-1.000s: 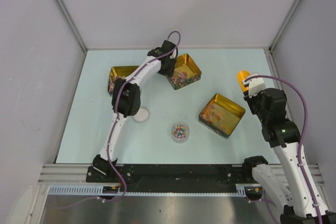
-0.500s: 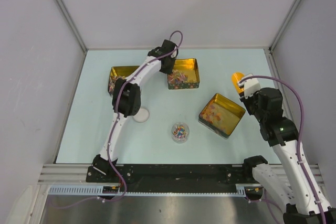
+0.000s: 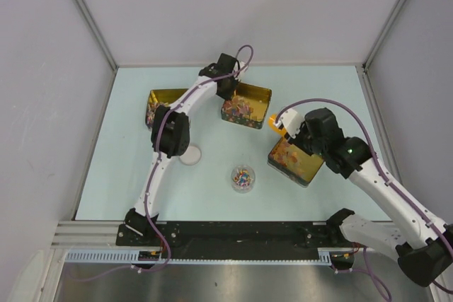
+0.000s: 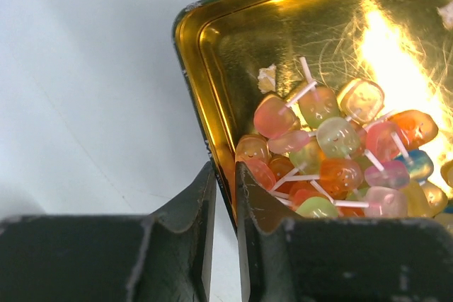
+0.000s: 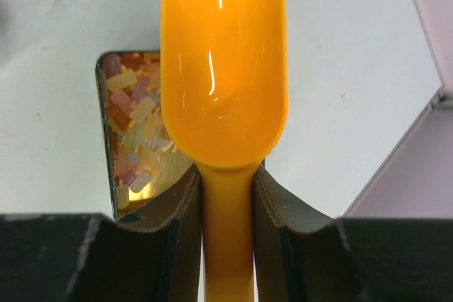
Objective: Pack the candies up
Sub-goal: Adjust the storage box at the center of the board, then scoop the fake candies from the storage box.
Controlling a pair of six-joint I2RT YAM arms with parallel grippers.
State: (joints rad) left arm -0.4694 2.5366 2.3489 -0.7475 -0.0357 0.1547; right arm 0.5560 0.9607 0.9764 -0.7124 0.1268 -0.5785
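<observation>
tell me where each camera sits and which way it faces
Top external: above and behind the bases, looking down on the table; left arm, right arm show.
Left wrist: on its arm, looking along the left pincer gripping a gold tin by its wall.
Right wrist: on its arm, looking along the right pincer at the orange scoop it grips.
Shared: top and left wrist, that tin; top and right wrist, the scoop.

The scoop [image 5: 223, 68] is smooth, glossy orange plastic, the tin [image 5: 105, 132] behind it is shiny gold metal with a mirror-like inner wall, the table [image 5: 56, 19] under it is matt and pale, and the fingers [image 5: 180, 231] flanking it are matt black plastic.
</observation>
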